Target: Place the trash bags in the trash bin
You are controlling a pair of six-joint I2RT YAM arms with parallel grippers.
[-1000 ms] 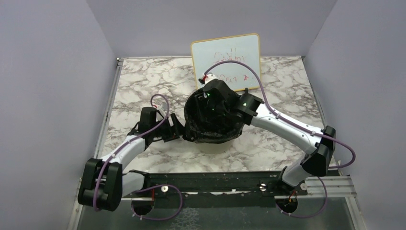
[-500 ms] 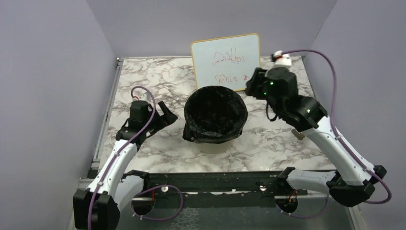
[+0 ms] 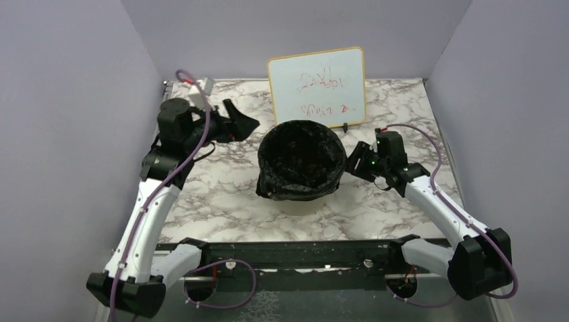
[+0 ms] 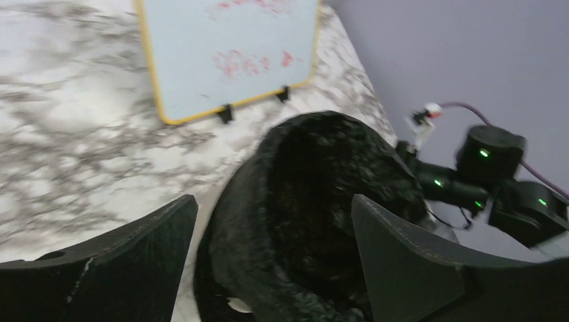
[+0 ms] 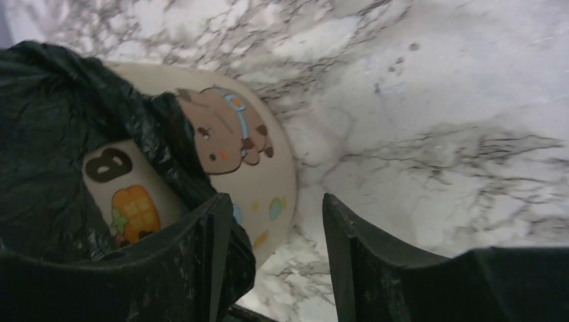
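Left arm [image 3: 144, 215]: reared tall from its base at 7 o'clock, wrist high at 10 o'clock. Left gripper [image 3: 247, 125] aimed toward 3 o'clock, jaws spread wide and gripping nothing. Right arm [image 3: 443, 204]: stretched low from 5 o'clock, right gripper [image 3: 351, 165] at 3 o'clock, aimed toward 9 o'clock, jaws parted, gap empty.

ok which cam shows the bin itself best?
Right wrist: the bin shows its cream wall and cartoon prints where the bag leaves it bare. Top external gives only a pale sliver under the bag; left wrist looks into the bag-lined mouth, wall almost all hidden.
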